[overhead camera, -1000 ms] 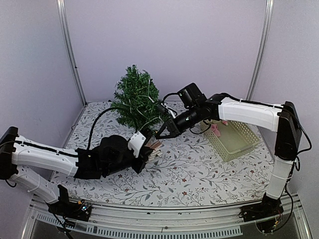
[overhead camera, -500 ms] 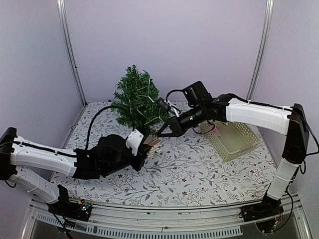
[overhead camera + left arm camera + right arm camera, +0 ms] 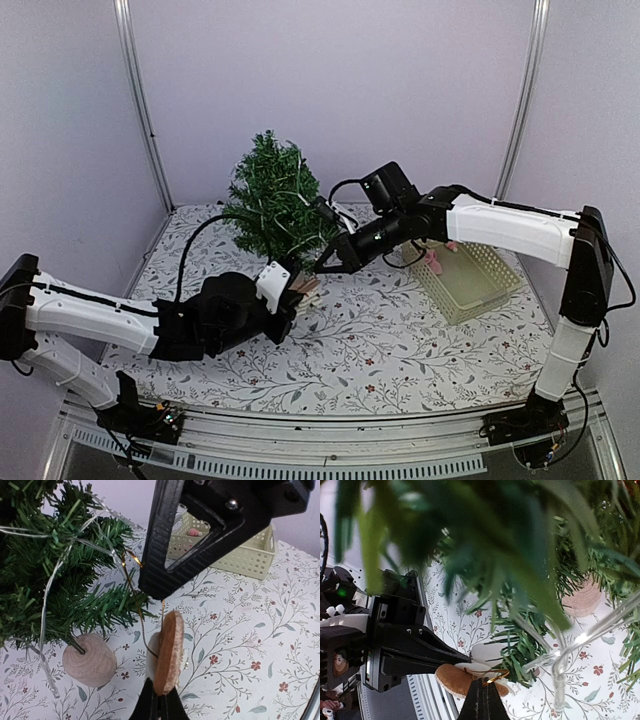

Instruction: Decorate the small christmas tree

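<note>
The small christmas tree (image 3: 272, 203) stands at the back left on its round wooden base (image 3: 90, 660). My left gripper (image 3: 300, 293) is just in front of the tree, shut on the lower edge of a flat brown and white felt ornament (image 3: 167, 650) held upright. My right gripper (image 3: 322, 266) reaches in from the right and is shut on the ornament's thin gold loop (image 3: 496, 676), right at the tips of the lowest branches (image 3: 520, 650). In the right wrist view the ornament (image 3: 451, 677) sits between the left gripper's black fingers (image 3: 415, 652) and my right gripper (image 3: 483, 684).
A pale yellow basket (image 3: 470, 275) with a pink item (image 3: 432, 262) inside sits to the right of the tree. A clear light string (image 3: 45, 615) hangs through the branches. The floral tablecloth (image 3: 400, 340) covers the table.
The right gripper has shifted slightly by the tree's lower branches, keeping its hold of the loop. The left gripper has stayed almost still with the ornament.
</note>
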`<state>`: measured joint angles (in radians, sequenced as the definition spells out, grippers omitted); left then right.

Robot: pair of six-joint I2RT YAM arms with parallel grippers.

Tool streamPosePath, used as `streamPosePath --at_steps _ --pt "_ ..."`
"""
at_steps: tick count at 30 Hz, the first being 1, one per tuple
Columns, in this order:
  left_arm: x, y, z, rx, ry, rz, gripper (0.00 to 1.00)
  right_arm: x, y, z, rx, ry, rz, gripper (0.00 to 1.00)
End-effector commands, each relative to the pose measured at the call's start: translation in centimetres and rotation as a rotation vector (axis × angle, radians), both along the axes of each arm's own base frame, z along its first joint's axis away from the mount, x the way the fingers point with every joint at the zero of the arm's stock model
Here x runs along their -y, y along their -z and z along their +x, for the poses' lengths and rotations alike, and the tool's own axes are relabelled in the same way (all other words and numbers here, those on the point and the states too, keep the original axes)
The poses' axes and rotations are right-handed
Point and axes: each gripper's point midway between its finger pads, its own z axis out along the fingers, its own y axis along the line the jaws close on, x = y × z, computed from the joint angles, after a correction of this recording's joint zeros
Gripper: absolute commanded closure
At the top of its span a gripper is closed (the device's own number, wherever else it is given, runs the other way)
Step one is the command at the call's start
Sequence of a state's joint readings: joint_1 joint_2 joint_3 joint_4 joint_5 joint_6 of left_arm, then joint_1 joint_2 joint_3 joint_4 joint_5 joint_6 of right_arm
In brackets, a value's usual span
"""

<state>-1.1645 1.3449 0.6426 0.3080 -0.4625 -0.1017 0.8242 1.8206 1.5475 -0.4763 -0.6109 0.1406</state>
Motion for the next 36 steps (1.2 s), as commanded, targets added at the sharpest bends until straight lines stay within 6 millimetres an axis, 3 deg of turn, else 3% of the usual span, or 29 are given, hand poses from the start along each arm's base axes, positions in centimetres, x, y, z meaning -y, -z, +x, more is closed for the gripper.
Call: streamPosePath --at_steps 1,20,36 --pt "-0.7 1.4 0.6 -0.034 -0.053 0.061 1.0 0.3 -0.2 1.6 0.04 0.065 -0.03 1.0" --pt "-1.8 2.6 2.6 -0.055 -0.14 0.133 1.0 1.4 1.2 3.4 0.081 0.164 -0.119 1.0" --pt "-4.3 2.9 2.4 -0.06 -0.198 0.17 1.0 1.2 1.6 4.0 0.082 0.179 -0.132 0.98"
